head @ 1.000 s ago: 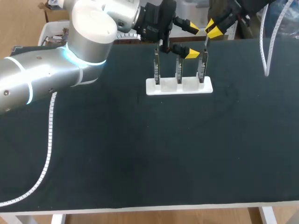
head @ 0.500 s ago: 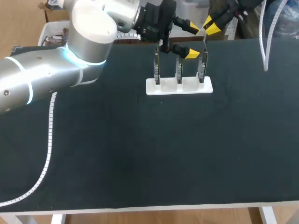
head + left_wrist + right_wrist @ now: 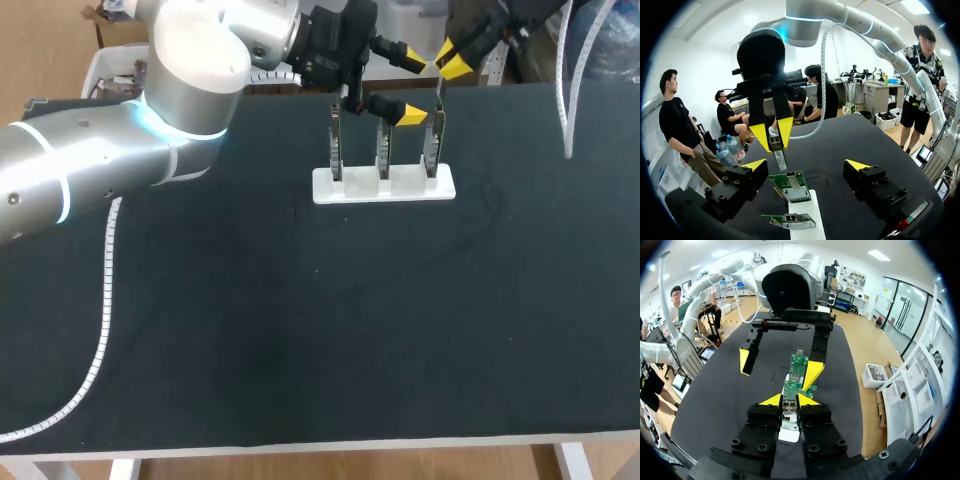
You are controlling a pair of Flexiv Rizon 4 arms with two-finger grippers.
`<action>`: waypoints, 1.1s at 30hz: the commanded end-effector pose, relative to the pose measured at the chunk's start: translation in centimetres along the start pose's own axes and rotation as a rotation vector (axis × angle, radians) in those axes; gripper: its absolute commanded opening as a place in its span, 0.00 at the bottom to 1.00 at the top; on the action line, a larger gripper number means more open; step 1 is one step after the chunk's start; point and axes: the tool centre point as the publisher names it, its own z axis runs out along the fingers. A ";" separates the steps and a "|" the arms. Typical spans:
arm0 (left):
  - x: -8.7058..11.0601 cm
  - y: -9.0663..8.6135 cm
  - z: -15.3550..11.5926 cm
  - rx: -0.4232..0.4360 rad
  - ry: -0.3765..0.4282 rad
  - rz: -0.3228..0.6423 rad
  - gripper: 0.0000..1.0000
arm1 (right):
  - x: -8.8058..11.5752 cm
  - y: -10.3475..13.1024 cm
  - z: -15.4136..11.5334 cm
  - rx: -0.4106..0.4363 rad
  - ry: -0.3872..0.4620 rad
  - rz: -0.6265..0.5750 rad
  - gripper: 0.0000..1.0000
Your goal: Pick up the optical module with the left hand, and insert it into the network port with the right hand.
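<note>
Left wrist view | optical module [image 3: 781,161] near-vertical, tip down | right end effector [image 3: 774,141] pinching it | left end effector [image 3: 807,165] spread

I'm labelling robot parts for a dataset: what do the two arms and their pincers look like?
The left arm and right arm are smooth silver tubes with rounded joints and glowing pale-blue rings, each trailing a white ribbed cable hose. The left pincer and right pincer have blocky black bolted fingers ending in wedge-shaped bright yellow tips.

Three upright boards [image 3: 383,150], close-set on white stand [image 3: 408,186] (narrow gaps between)
</note>
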 end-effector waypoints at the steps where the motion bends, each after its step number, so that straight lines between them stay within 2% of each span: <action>1: -0.1 0.0 0.0 0.000 0.004 -0.001 1.00 | 0.5 -1.1 0.3 -0.075 -0.010 0.002 0.00; 22: -0.1 0.0 0.0 0.000 0.004 -0.001 1.00 | 1.8 -1.5 0.8 -0.102 -0.021 0.014 0.00; 33: -0.1 0.0 0.0 0.000 0.004 -0.001 1.00 | 1.4 -1.4 0.8 -0.108 -0.022 0.004 0.00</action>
